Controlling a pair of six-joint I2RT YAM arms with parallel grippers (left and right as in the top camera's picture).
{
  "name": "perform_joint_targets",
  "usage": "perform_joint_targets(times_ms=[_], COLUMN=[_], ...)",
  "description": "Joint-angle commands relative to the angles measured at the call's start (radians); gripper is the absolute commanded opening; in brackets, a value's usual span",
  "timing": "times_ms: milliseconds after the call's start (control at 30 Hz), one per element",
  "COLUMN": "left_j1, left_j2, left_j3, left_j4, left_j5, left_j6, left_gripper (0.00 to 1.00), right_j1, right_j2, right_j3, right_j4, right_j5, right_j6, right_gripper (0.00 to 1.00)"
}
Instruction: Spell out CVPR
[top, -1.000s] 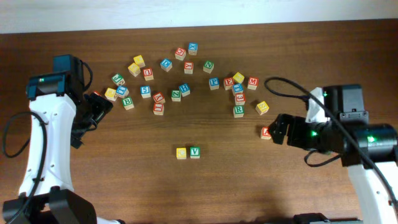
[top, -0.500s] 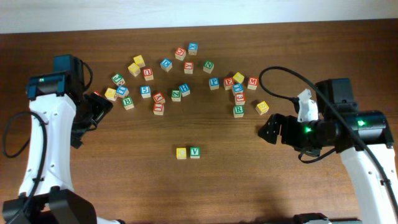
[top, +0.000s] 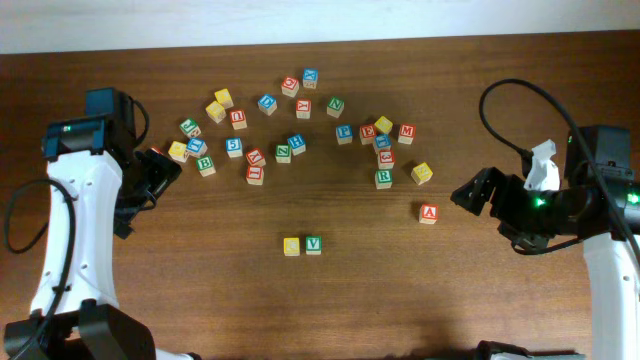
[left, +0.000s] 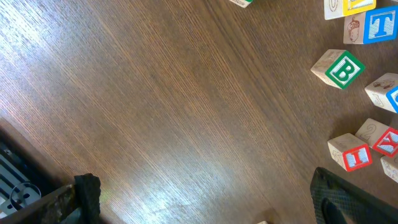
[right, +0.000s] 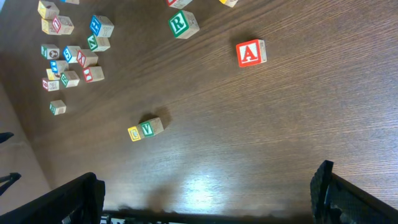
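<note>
Dark tabletop (top: 200, 290): C block (top: 291, 245) and V block (top: 313, 244) stand slightly apart up front; P block (top: 344, 132), well behind them, likely goes beside V next. Right claw (top: 472, 193), left claw (top: 165, 170): wide open, empty.

Red A block (top: 428, 213) lying apart, green B block (left: 342, 68), blue T block (left: 380, 25), wooden table (top: 200, 290)

Probably a robotics lab: a white left arm (top: 75, 220) and right arm (top: 605, 290) with glowing green status lights (top: 538, 201) flank a wood-grain table (top: 400, 300) strewn with lettered blocks (top: 283, 153), a pale wall (top: 300, 18) behind.
</note>
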Motion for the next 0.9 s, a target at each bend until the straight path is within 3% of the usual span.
perform_joint_targets(times_ms=[0, 600, 867], left_j1=[0.007, 0.007, 0.007], left_j2=[0.000, 0.000, 0.000], left_j3=[-0.003, -0.003, -0.003], left_j4=[-0.001, -0.001, -0.001], left_j5=[-0.001, -0.001, -0.001], left_j6=[-0.010, -0.010, -0.010], left_gripper=[0.99, 0.99, 0.99], right_j1=[-0.004, 0.014, 0.302], right_j2=[0.003, 0.006, 0.019], right_j3=[0.023, 0.021, 0.021], right_j4=[-0.003, 0.050, 0.182], right_j5=[-0.013, -0.080, -0.079], right_j6=[-0.003, -0.003, -0.003], right_gripper=[0.98, 0.98, 0.98])
